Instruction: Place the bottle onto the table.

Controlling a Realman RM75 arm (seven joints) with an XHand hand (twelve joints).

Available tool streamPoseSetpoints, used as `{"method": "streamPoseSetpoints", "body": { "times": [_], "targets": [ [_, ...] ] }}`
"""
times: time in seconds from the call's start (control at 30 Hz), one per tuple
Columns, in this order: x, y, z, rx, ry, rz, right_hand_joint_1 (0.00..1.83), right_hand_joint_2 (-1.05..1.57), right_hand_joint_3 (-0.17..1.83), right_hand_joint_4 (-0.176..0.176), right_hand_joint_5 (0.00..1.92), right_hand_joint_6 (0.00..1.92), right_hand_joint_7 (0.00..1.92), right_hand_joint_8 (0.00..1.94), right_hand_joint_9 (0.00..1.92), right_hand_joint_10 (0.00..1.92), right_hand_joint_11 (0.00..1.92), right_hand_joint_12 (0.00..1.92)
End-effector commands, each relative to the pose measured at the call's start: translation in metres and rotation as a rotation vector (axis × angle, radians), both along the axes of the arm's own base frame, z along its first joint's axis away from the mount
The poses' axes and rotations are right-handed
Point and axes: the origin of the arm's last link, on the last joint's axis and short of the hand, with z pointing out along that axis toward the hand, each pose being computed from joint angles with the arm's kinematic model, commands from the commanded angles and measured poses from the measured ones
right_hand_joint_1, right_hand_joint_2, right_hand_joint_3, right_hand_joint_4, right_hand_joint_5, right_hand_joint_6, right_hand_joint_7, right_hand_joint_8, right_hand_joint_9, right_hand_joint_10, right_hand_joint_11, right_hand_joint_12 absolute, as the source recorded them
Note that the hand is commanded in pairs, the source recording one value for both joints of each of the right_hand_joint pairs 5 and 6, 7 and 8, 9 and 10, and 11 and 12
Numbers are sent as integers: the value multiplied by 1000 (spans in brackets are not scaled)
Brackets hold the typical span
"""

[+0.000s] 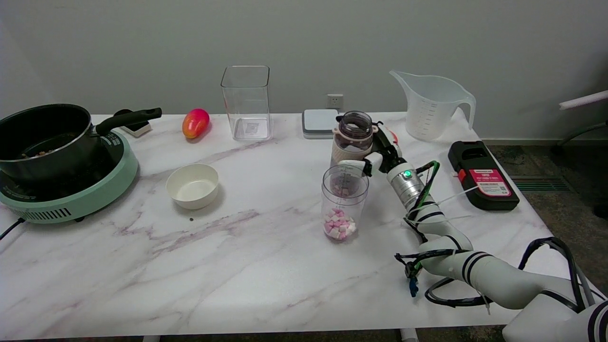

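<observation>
From my station I saw, well off to the left of the fingers, a black pot [45, 135] sitting on a green cooker [71, 190], then a white bowl [193, 185], a red-and-yellow fruit [195, 123] and a tall clear container [246, 103] on the marble table [237, 266]. Nearer in, a clear cup [344, 202] with pink and white cubes at its bottom stood just in front of the hand. The bottle [352, 137] was translucent and smoky, with a wide open mouth, a pale collar and a beige ribbed sleeve round its lower body; its base was hidden behind the cup, so I could not tell whether it touched the table. It stood upright, directly left of my right hand [380, 152], whose fingers were wrapped against the bottle's right side and front, clamped on the sleeve. The forearm ran up from the lower right, wrist level, green light lit. Farther right stood a measuring jug [432, 107] and a black device [482, 175].
</observation>
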Motion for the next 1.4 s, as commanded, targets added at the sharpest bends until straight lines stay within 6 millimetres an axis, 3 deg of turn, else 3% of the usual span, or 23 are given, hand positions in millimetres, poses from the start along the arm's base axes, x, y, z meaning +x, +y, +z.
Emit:
{"method": "streamPoseSetpoints", "body": {
  "times": [0.03,0.37,0.63,0.87,1.07,1.23,1.4],
  "targets": [
    [2,9,10,-11,1,21,1262,-584,1063,0,443,443,946,946,887,887,638,638],
    [10,10,22,-20,32,38,1265,-736,1119,0,370,370,810,810,614,614,568,568],
    [39,22,72,-69,212,72,1280,-877,1216,0,310,310,501,501,529,529,585,585],
    [61,59,134,-307,346,107,1293,-813,1175,0,539,539,545,545,493,493,513,513],
    [86,103,185,-517,338,185,1297,-782,1142,0,467,467,548,548,475,475,496,496],
    [100,134,207,-661,400,239,1292,-655,1138,0,467,467,557,557,472,472,499,499],
    [100,153,222,-768,356,265,1286,-557,1142,0,493,493,565,565,472,472,497,497]
  ]
}}
